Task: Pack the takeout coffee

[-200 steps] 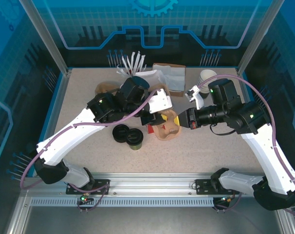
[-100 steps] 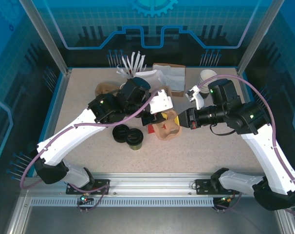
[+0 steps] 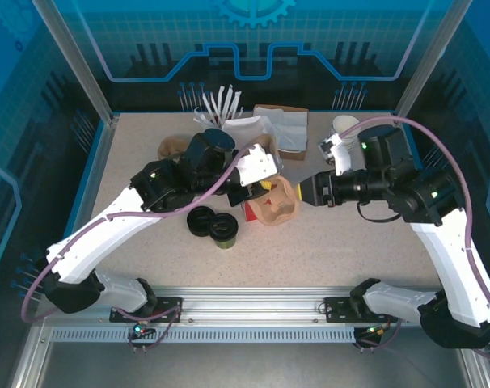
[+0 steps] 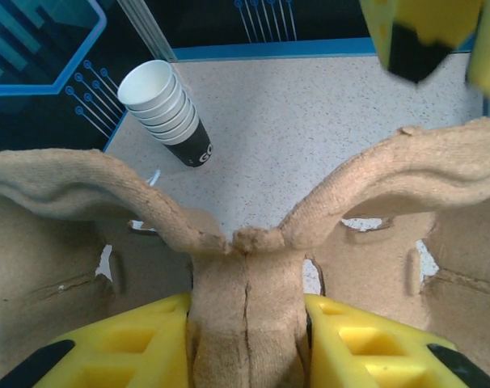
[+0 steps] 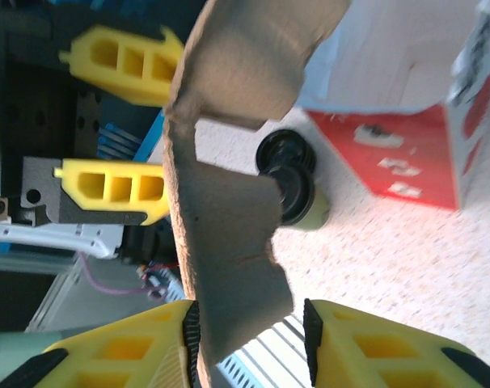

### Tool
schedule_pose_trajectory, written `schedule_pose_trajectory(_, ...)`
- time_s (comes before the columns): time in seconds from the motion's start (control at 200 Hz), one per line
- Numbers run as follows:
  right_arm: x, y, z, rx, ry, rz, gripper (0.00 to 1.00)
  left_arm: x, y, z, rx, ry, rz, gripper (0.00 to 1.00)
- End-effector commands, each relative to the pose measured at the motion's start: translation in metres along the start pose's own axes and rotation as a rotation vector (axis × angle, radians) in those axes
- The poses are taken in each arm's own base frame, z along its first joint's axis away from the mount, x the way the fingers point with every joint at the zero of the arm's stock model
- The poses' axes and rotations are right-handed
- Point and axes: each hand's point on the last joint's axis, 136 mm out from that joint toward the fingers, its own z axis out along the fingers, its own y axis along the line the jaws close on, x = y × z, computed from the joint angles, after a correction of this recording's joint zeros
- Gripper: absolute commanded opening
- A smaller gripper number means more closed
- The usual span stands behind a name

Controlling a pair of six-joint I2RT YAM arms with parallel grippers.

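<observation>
While the left fingers [image 4: 91, 356] are clamped on the middle ridge of the pulp carrier [image 3: 279, 206] and the right fingers [image 5: 107, 360] are open just by its rim, the takeout coffee [image 3: 223, 231] is seen upright on the tabletop [image 3: 350, 242], near-left of the carrier, closer to the left fingers.

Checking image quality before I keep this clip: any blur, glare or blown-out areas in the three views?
Top external: sharp, evenly lit, soft shadows only. Left wrist: cup carrier crisp, right claw at the top edge soft. Right wrist: cup carrier near the lens blurred, white packaging top right washed out, takeout coffee legible.
</observation>
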Motion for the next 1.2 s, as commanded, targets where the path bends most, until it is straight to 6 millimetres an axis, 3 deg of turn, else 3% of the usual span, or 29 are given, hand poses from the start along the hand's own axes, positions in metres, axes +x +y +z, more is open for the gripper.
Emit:
schedule_pose_trajectory(0.0,-0.013,-0.019,-0.003,0.100,-0.032,-0.046,0.43,0.001,0.014,-0.012,-0.055,-0.008,-0.052,0.36)
schedule_pose_trajectory(0.165,-0.043,-0.053,0.030,0.208,-0.032,-0.021,0.43,0.012,0.025,-0.024,-0.059,0.000,-0.158,0.37)
schedule_pose_trajectory(0.375,-0.078,-0.080,0.083,0.256,0.006,-0.035,0.43,0.029,0.031,-0.035,-0.061,0.011,-0.277,0.36)
schedule_pose_trajectory(0.525,-0.093,-0.097,0.109,0.299,0.040,-0.029,0.45,0.038,0.036,-0.046,-0.084,0.003,-0.332,0.35)
schedule_pose_trajectory(0.715,-0.097,-0.113,0.133,0.329,0.083,-0.008,0.47,0.045,0.034,-0.054,-0.084,0.003,-0.370,0.35)
schedule_pose_trajectory(1.196,-0.082,-0.127,0.164,0.389,0.176,-0.018,0.47,0.046,0.032,-0.063,-0.079,-0.010,-0.390,0.35)
